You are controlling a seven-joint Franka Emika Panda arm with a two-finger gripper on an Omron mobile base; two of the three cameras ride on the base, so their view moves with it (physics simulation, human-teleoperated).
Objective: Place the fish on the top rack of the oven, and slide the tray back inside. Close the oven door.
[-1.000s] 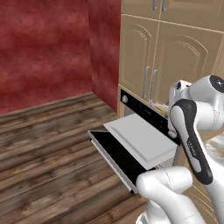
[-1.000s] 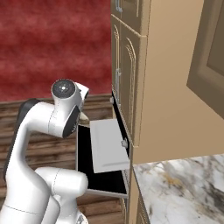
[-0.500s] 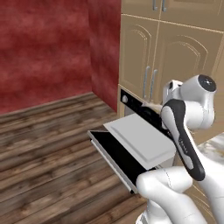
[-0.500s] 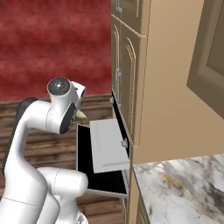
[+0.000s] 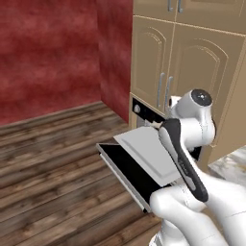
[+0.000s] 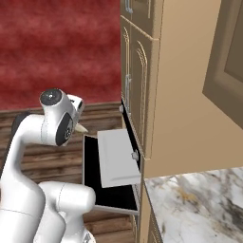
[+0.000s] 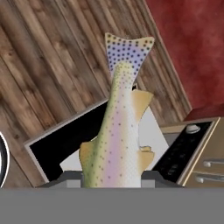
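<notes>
So the arm has swung a bit more toward the oven (image 5: 144,115) over the last second. In the left base view its elbow has crept across the pulled-out tray (image 5: 144,151), and in the right base view the wrist has drifted out toward 9 o'clock while the base hasn't budged. To me that reads as lining up for the drop, not the drop itself.

The gripper (image 7: 114,181) is clamped wide on the fish (image 7: 117,131). In the hand view the speckled body runs straight up from between the finger tips, tail fin at 12 o'clock, hanging in the air above the oven door (image 7: 65,140) and the tray behind it. In the right base view a tan tip of it pokes out beside the wrist at about 3 o'clock.

Containers: the tray sits slid out over the dropped-flat black door and looks bare, nothing lying on it. I can't really see into the oven cavity. So the fish isn't placed yet, and the tray and door are both left to do.
</notes>
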